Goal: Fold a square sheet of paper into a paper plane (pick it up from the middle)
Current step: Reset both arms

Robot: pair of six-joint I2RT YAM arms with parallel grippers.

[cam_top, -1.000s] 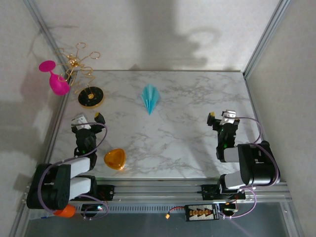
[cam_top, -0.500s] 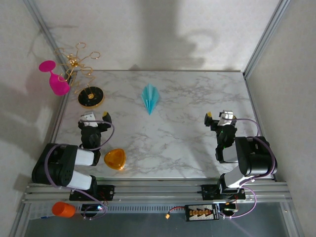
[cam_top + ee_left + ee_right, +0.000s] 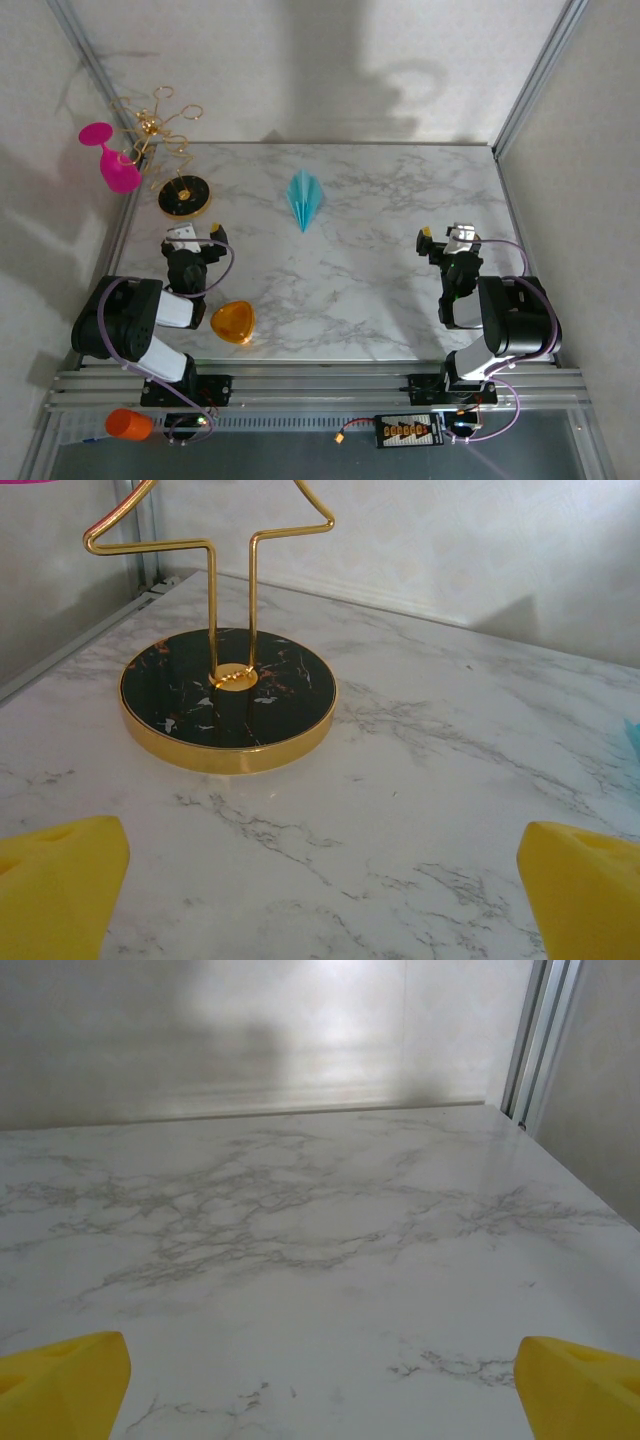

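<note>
Top external: paper plane (image 3: 305, 200) beyond left tool (image 3: 198, 238)

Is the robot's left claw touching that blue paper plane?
Apart. The top view shows bare marble table between the open left gripper and the paper plane.

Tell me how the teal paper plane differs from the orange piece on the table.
Colour: the paper plane is teal, the orange piece orange. Shape: the paper plane is slim with a sharp tip, the orange piece a rounded triangle. Place: the paper plane lies mid-table towards the far side, the orange piece near the front edge on the left. Both rest on the marble table.
</note>
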